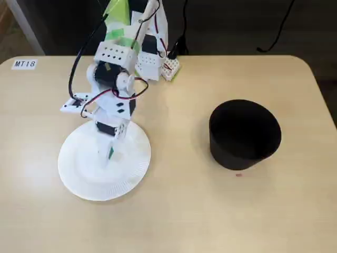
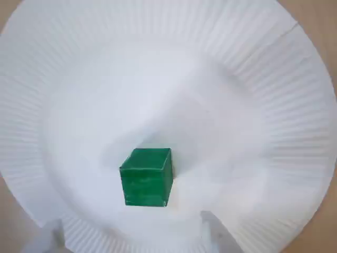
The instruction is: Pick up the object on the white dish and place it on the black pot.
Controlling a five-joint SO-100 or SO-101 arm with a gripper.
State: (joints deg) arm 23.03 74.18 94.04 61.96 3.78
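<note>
1 green cube (image 2: 146, 177) on white dish (image 2: 274, 105) (pincer (image 2: 131, 232) spread), black pot (image 1: 244, 134) apart

Arm (image 1: 113, 79) bent forward, jaws pointing down, spread apart.

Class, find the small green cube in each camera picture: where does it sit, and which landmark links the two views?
Fixed view: green cube left of centre, between the pincer's tips.
Wrist view: cube just below centre.
Shared landmark: the white paper plate under it.

bright, even light; wrist view soft-focused, white dish (image 2: 274, 105) slightly overexposed.
</note>
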